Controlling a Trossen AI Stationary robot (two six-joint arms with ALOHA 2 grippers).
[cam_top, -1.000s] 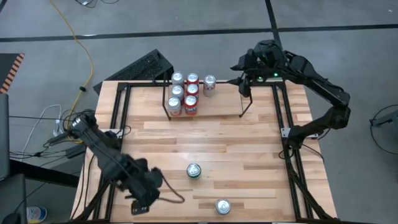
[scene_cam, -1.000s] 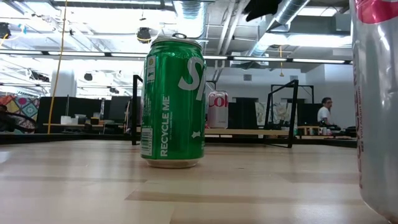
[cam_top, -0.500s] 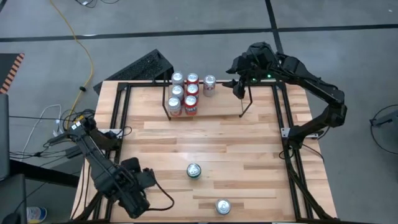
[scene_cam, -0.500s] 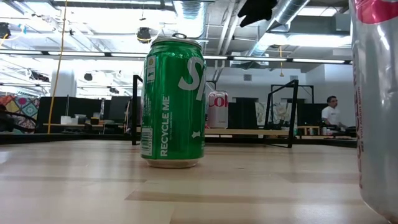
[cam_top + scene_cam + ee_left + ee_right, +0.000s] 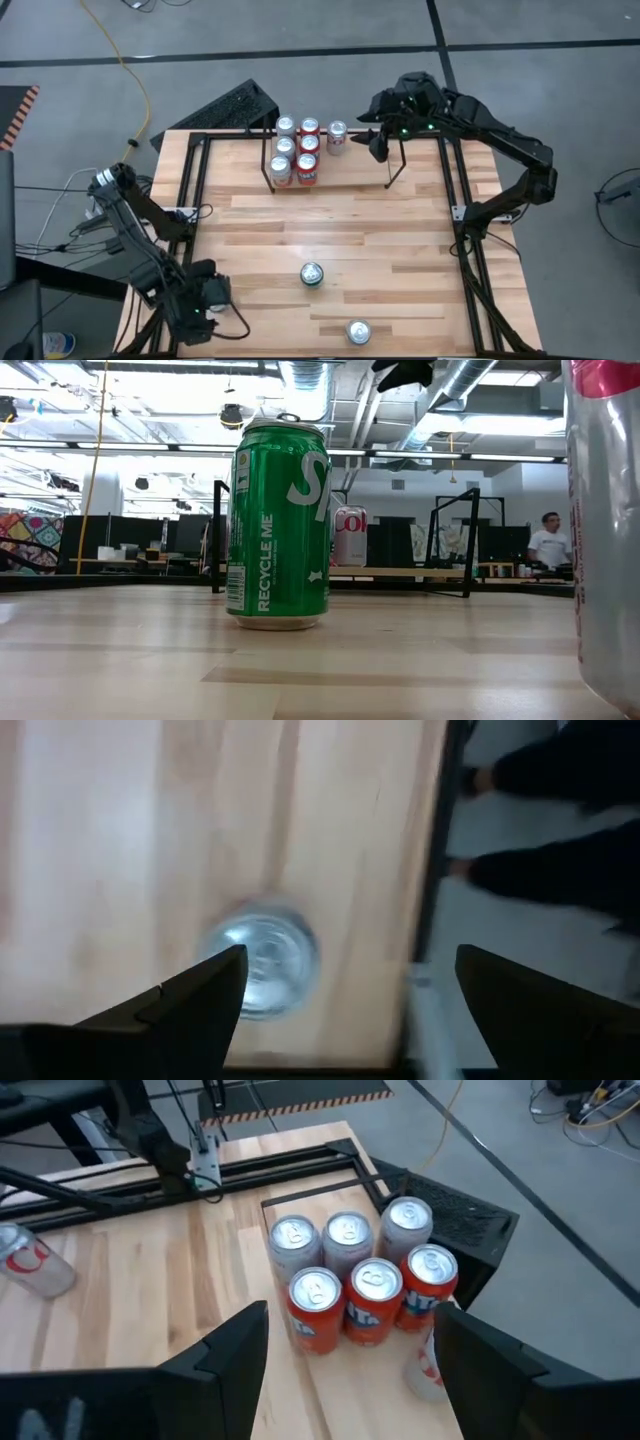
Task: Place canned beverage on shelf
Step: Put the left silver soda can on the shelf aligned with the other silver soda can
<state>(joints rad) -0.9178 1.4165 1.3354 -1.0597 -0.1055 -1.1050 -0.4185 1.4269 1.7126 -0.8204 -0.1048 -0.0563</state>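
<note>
Pale wood planks of the counter (image 5: 340, 215) fill my screens. My right gripper (image 5: 378, 141) has its fingers (image 5: 235, 1345) partly open and empty, hanging over the low black wire shelf (image 5: 330, 160); just beyond them stands a cluster of six red and silver cans (image 5: 362, 1265), with one more red-and-white can (image 5: 337, 136) beside the fingers. My left gripper (image 5: 197, 305) hovers at the near left corner, fingers (image 5: 205, 985) wide and empty, a silver-topped can (image 5: 262, 956) standing past them. Well apart stands a green can (image 5: 312, 274).
</note>
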